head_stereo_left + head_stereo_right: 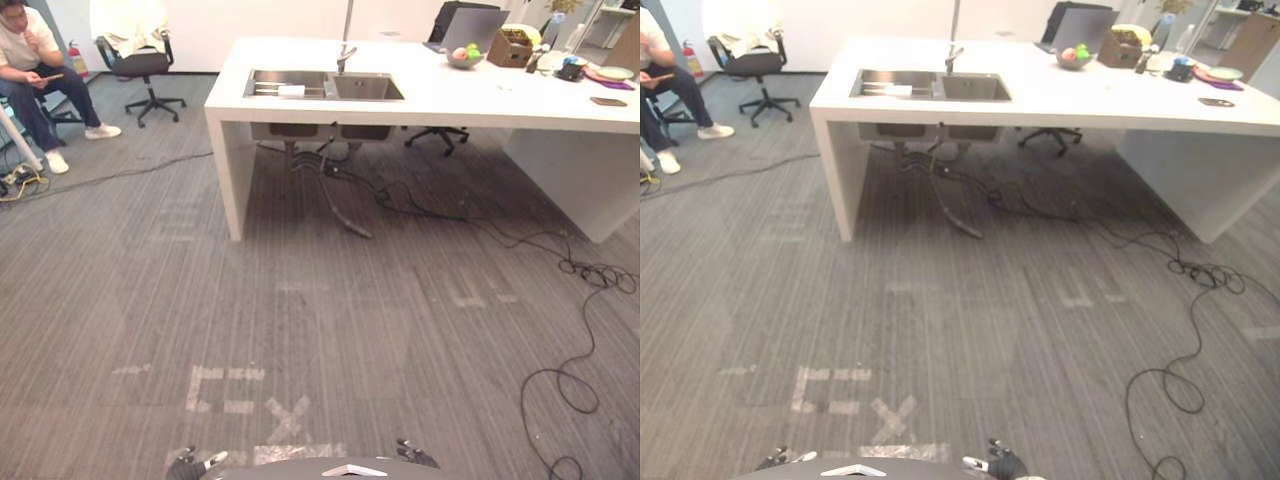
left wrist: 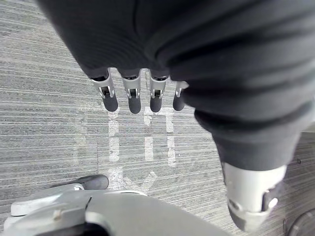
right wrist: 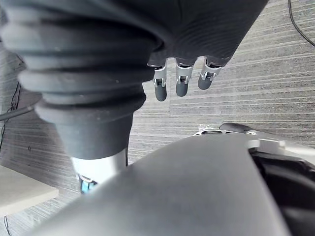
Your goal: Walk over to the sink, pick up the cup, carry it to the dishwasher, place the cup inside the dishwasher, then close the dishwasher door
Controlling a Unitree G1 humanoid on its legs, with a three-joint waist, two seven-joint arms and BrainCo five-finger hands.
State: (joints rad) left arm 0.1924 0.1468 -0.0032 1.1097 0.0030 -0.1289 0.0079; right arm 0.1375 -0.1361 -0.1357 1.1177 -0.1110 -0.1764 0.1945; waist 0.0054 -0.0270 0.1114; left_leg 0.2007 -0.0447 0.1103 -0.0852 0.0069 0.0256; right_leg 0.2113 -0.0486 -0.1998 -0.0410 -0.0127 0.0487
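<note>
A white counter (image 1: 480,95) stands across the carpet ahead, with a steel double sink (image 1: 324,85) set in its left end and a tap (image 1: 346,52) behind it. A small white thing (image 1: 291,90) lies in the left basin; I cannot tell whether it is the cup. My left hand (image 1: 190,463) and right hand (image 1: 415,455) hang low at the near edge, far from the sink. In the wrist views the left hand's fingers (image 2: 134,101) and the right hand's fingers (image 3: 181,83) are straight over the carpet, holding nothing.
A person (image 1: 35,70) sits at the far left beside an office chair (image 1: 140,60). Cables (image 1: 575,375) trail over the floor on the right, and hoses (image 1: 340,195) hang under the sink. A laptop (image 1: 470,28), fruit bowl (image 1: 465,55) and plate (image 1: 612,73) sit on the counter. Tape marks (image 1: 240,395) show on the carpet.
</note>
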